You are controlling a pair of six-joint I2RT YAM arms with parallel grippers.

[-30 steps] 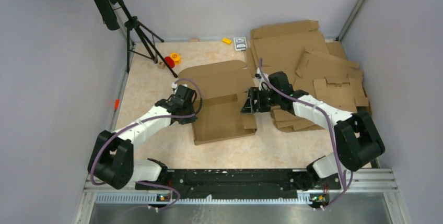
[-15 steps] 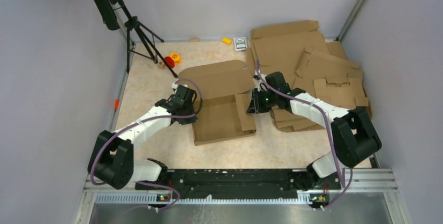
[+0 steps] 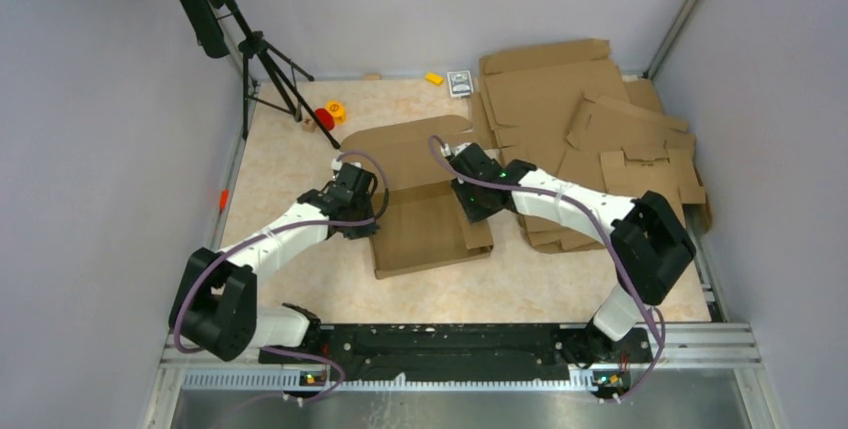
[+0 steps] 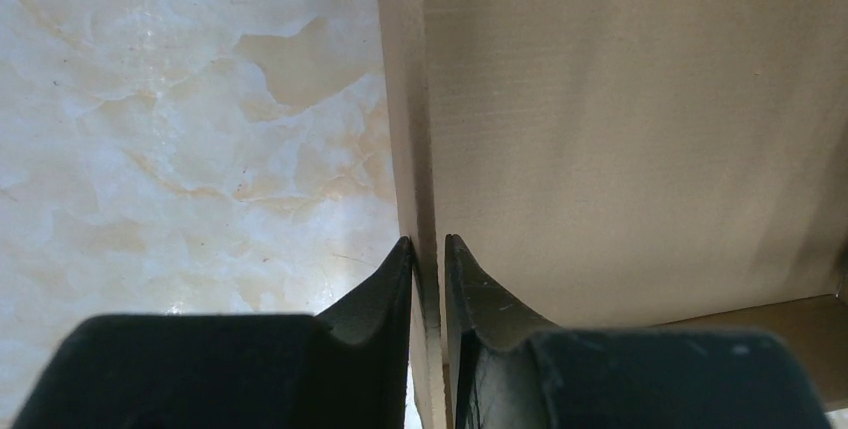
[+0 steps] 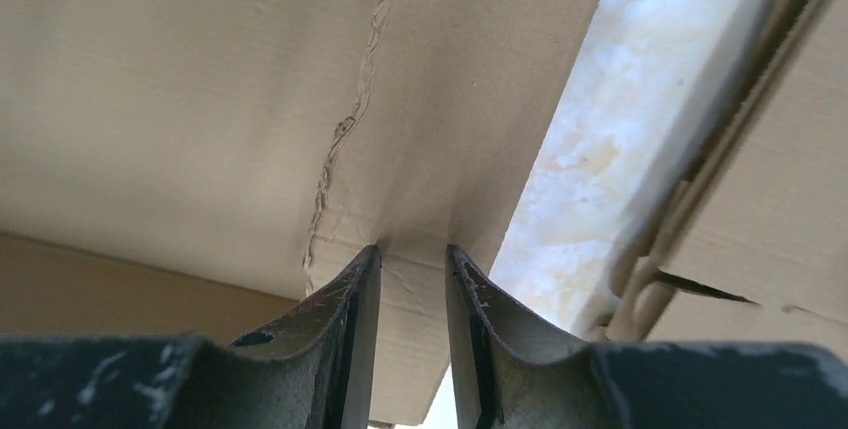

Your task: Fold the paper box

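Now | paper box (image 3: 420,232) lengthwise near-far | left jaws clamp left wall | right jaws part open over right flap

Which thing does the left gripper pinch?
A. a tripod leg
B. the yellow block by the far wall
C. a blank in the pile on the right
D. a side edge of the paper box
D: in the left wrist view the left gripper has both fingers closed on a thin upright edge of the paper box.
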